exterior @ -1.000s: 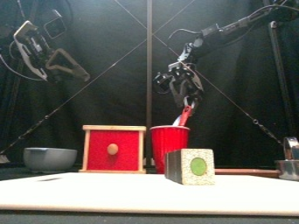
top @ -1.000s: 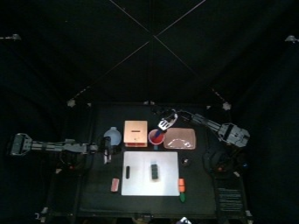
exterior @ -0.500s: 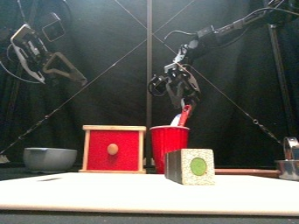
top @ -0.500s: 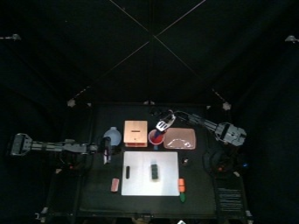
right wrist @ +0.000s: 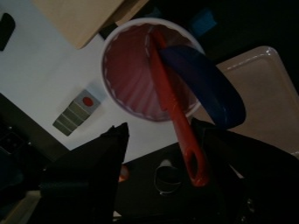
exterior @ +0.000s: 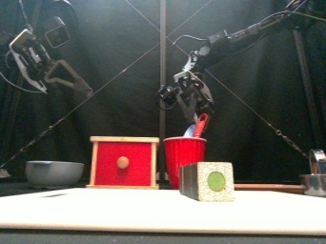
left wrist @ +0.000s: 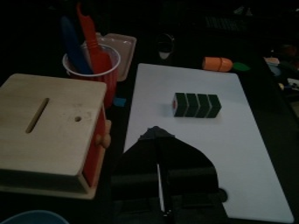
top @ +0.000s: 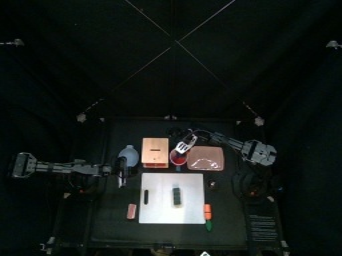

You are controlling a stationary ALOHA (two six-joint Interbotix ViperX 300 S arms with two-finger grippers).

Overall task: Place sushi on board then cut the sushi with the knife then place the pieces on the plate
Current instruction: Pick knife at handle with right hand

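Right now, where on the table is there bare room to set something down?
The white cutting board is bare except for the sushi roll and a small black piece near its left edge. The pink tray looks empty too. The back row is crowded: the wooden box and red cup stand side by side, with the right gripper above the cup.

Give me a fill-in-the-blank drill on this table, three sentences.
1. The sushi lies on the white ____.
2. The right gripper hovers above the red ____ that holds the knives.
3. The red knife shares it with a ____ one.

Missing words: board; cup; blue.
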